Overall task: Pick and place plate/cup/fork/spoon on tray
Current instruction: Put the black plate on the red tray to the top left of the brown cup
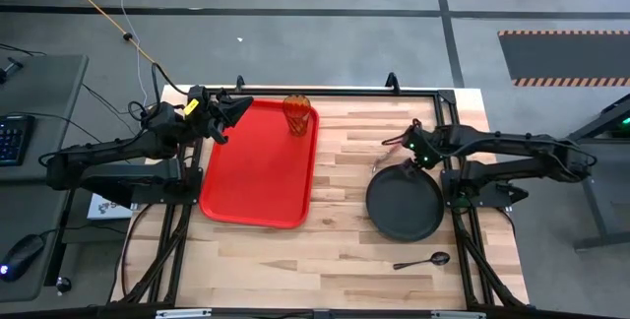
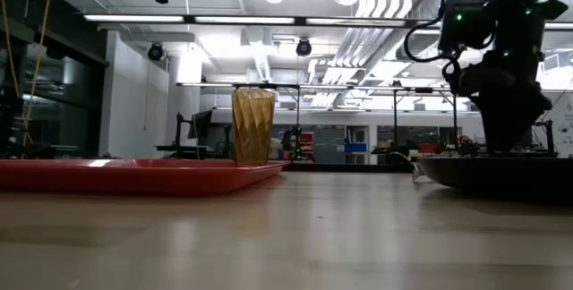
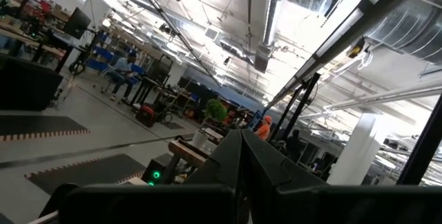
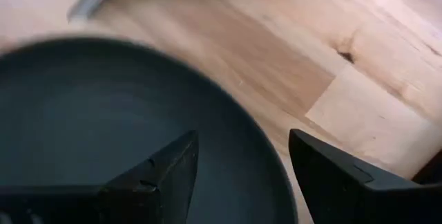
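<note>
Right gripper [image 4: 238, 175] sits closest to its wrist camera: two dark fingers [image 4: 162, 175] spread apart, straddling the rim of the plate [image 4: 90, 113], one finger over the plate's inside, the other over the bare wood outside it. Fingers open; nothing clamped between them. Contact with the rim cannot be judged from the wrist view.

High view: right arm reaches in from the table's right edge, forearm roughly level, wrist bent down so the right gripper [image 1: 411, 158] points at the far rim of the plate [image 1: 405, 206]. Plate lies flat on the wooden table [image 1: 345, 250], right of the tray [image 1: 258, 166] and apart from it. Low view shows the same gripper body hanging over the plate [image 2: 501, 175].

Spoon [image 1: 423, 260] lies on the table near the front edge, just below the plate, not touching it.

Left arm extends from the left side, wrist raised and tipped upward; its camera looks at the ceiling and the room. Left gripper [image 1: 234, 112] hovers over the tray's far left corner, fingers [image 3: 242, 165] pressed together, holding nothing.

Cup [image 1: 297, 114] stands upright on the tray at its far right corner; confirmed upright in the low view [image 2: 252, 127]. Fork lies on the table by the plate's far left rim.
</note>
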`<state>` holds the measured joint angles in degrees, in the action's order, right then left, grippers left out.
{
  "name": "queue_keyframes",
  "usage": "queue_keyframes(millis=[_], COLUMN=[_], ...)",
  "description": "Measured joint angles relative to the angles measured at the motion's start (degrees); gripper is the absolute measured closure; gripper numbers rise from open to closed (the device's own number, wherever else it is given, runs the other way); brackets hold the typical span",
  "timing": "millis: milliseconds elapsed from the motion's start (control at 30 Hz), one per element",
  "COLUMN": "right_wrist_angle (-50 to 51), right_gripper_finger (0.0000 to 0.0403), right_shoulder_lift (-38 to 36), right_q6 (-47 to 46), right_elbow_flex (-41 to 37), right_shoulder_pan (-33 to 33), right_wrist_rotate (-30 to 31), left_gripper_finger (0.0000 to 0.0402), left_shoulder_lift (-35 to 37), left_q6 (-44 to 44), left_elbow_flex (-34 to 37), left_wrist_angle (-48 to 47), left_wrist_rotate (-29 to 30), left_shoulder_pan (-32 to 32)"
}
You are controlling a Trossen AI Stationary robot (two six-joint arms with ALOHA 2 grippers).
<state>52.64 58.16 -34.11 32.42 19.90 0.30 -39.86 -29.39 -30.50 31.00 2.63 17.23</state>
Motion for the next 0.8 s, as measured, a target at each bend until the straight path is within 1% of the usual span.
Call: queue_keyframes(millis=[200,467,567,667,733,800], right_wrist_angle=[-0.3,-2.1,-2.6,-2.9,-3.0,-2.6], right_gripper_finger=[0.0185,0.0186,0.0194,0.0226,0.0263,0.0312], right_shoulder_lift=[6.4,13.8,15.5,16.0,16.0,16.0], right_q6=[6.9,7.2,7.2,5.9,5.2,5.2], right_elbow_flex=[0.0,0.0,0.1,0.1,0.1,0.1], right_shoulder_pan=[0.5,1.5,1.5,1.5,1.5,1.5], right_wrist_rotate=[0.8,0.9,0.2,0.0,0.0,-0.7], left_gripper_finger=[0.0399,0.0398,0.0399,0.0399,0.0398,0.0398], left_shoulder_lift=[0.0,0.0,0.0,0.0,0.0,0.0], left_q6=[0.0,-0.5,-0.6,-0.6,-0.6,-0.6], left_elbow_flex=[0.0,0.0,0.0,0.0,0.0,0.0], left_wrist_angle=[0.0,0.0,0.0,0.0,0.0,0.0], left_wrist_rotate=[0.0,0.0,0.0,0.0,0.0,0.0], left_shoulder_pan=[0.0,0.0,0.0,0.0,0.0,0.0])
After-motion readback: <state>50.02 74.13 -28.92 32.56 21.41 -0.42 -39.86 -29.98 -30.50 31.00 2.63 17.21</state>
